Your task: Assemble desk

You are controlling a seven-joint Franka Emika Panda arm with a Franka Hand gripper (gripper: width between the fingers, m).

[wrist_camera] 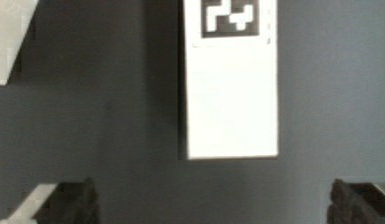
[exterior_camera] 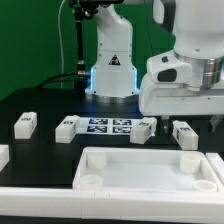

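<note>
hovering | fingers (wrist_camera: 215, 205) spread wide (nothing held) | leg (wrist_camera: 231, 80) below their gap

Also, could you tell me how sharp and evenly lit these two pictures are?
Exterior view: fairly sharp, but the white desk panel glares against the dark table, and a blue glow lights the robot base. Wrist view: fairly sharp, the leg and its tag clear-edged.
</note>
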